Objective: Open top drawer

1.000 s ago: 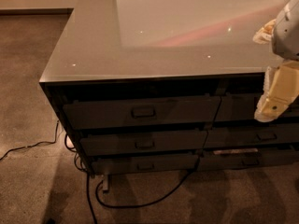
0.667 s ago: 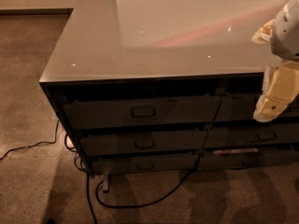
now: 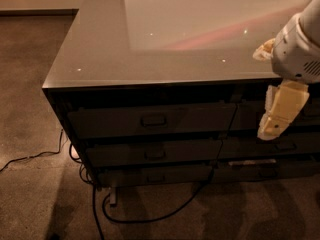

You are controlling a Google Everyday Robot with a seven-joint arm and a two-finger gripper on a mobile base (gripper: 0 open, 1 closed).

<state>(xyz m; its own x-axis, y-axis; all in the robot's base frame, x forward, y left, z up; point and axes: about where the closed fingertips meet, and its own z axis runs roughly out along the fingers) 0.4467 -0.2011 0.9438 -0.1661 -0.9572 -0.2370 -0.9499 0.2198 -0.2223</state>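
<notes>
The top drawer (image 3: 150, 120) is the upper one in the left column of a dark grey cabinet. Its front is flush with the cabinet and a small rectangular metal pull (image 3: 154, 120) sits at its centre. My gripper (image 3: 272, 126), cream-coloured under a white wrist, hangs in front of the right column of drawers. It points down and to the left, well to the right of the pull and apart from it.
The glossy cabinet top (image 3: 100, 49) reflects light. Two shallower drawers (image 3: 154, 154) lie below the top drawer, and more drawers (image 3: 300, 149) lie behind my gripper. A black cable (image 3: 150, 216) loops on the floor in front, and another cable (image 3: 30, 159) lies at the left.
My gripper has shifted slightly left and down in front of the right column of drawers. The drawers have not moved.
</notes>
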